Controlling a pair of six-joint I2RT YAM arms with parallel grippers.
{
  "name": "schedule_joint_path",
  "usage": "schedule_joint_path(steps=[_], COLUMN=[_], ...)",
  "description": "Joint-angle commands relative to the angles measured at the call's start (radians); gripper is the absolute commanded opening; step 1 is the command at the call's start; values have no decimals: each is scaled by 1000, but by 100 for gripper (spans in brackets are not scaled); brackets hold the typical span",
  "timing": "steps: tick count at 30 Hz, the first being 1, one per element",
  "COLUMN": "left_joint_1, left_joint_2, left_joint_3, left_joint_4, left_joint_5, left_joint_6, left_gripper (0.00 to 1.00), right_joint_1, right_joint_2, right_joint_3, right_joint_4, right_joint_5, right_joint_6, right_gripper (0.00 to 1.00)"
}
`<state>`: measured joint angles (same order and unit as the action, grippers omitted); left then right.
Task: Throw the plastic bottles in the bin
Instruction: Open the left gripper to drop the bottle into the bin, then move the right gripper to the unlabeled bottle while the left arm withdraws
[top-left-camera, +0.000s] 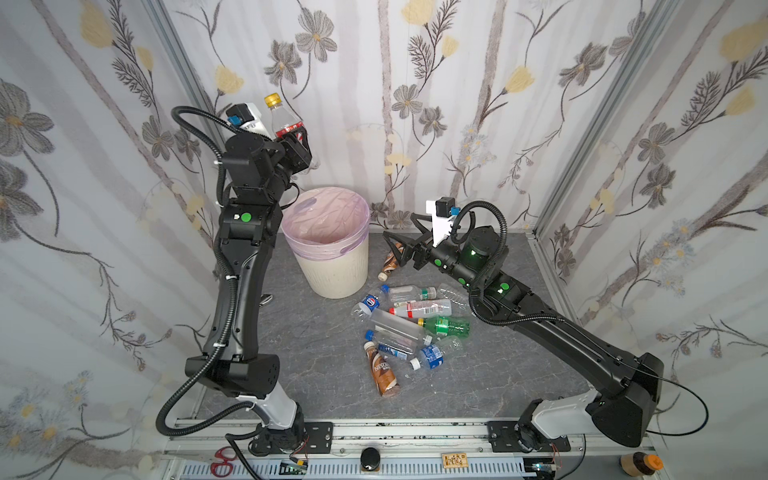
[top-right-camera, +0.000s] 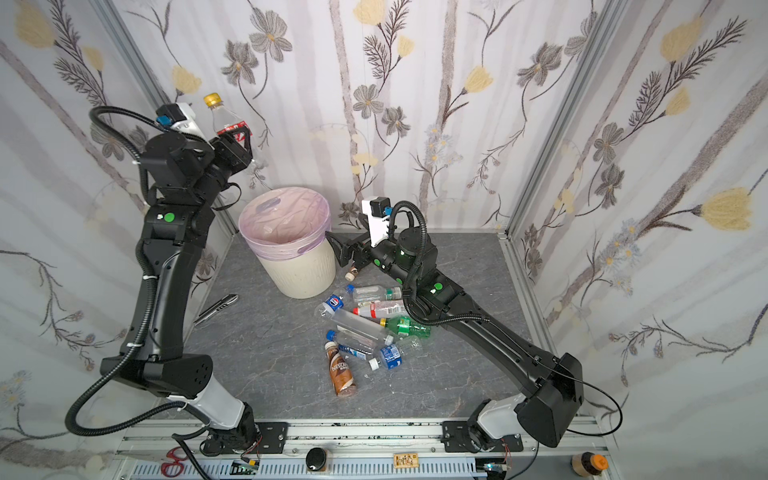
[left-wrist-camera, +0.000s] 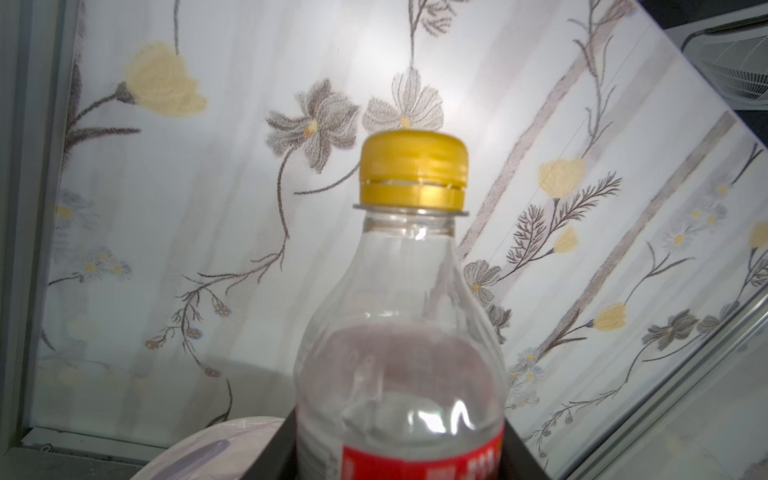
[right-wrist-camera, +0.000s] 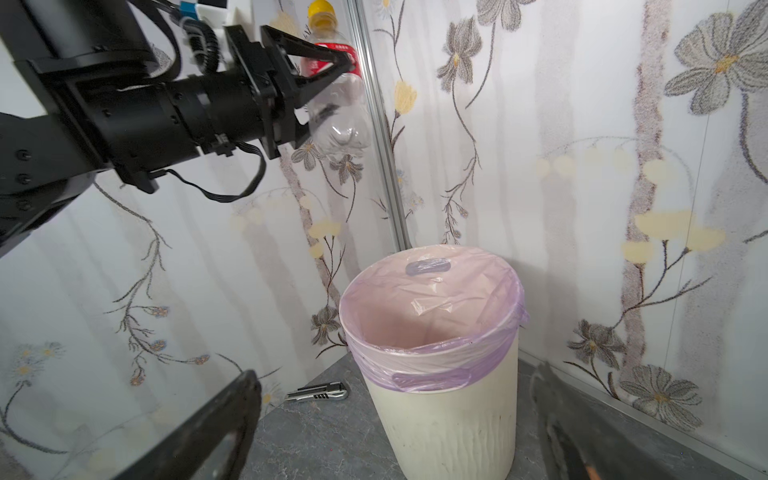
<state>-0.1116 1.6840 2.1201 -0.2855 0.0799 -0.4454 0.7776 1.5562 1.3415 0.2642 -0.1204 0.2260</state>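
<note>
A clear bottle with a yellow cap and red label (top-left-camera: 279, 118) (top-right-camera: 222, 116) (left-wrist-camera: 405, 316) (right-wrist-camera: 334, 83) stands upright between the fingers of my left gripper (top-left-camera: 297, 137) (top-right-camera: 239, 137) (left-wrist-camera: 401, 457) (right-wrist-camera: 332, 75). It is held high near the back-left corner, above and behind the bin (top-left-camera: 336, 274) (top-right-camera: 307, 274) (right-wrist-camera: 449, 424). The bin is cream with a lilac bag. Several plastic bottles (top-left-camera: 407, 328) (top-right-camera: 365, 328) lie in a heap on the grey floor. My right gripper (top-left-camera: 399, 243) (top-right-camera: 345, 249) (right-wrist-camera: 395, 374) is open beside the bin, over a brown bottle (top-left-camera: 390, 262).
A box cutter (top-right-camera: 216, 307) (right-wrist-camera: 318, 391) lies on the floor left of the bin. Flowered walls close in on three sides, with a metal post (right-wrist-camera: 378, 124) in the back-left corner. Red scissors (top-left-camera: 222, 461) sit on the front rail.
</note>
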Motion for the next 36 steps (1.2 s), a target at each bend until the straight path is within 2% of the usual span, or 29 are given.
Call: schedule_joint_path(steps=[1, 2, 3, 6, 10, 14, 20, 27, 33, 36], left_joint_1=[-19, -37, -54, -99, -130, -181, -284, -379, -446, -469], left_joint_2=[52, 62, 63, 32, 11, -19, -55, -119, -166, -197], left_joint_3=[-109, -142, -151, -120, -43, -73, -173, -347, -496, -583], left_joint_4=[-38, -41, -54, -63, -68, -71, -72, -72, -72, -71], left_joint_5=[98, 106, 78, -27, -26, -47, -91, -146, -159, -157], left_joint_6=[-24, 1, 27, 88, 90, 105, 128, 99, 79, 59], left_gripper=[85, 99, 100, 100, 100, 100, 100, 100, 100, 100], right_joint_1=[0, 0, -1, -10, -17, -36, -103, -203, -257, -273], right_joint_2=[-12, -21, -32, -55, -64, -70, -91, -96, -27, 17], right_joint_3=[-18, -30, -44, -73, -89, -99, -164, -264, -287, -266], right_joint_4=[-10, -15, -12, -13, -25, -68, -146, -190, -199, -277], right_joint_5=[36, 42, 46, 51, 62, 96, 135, 163, 169, 205], right_joint_6=[-8, -8, -8, -8, 4, 27, 78, 149, 196, 205], right_gripper=[100, 100, 100, 100, 100, 100, 100, 100, 100, 100])
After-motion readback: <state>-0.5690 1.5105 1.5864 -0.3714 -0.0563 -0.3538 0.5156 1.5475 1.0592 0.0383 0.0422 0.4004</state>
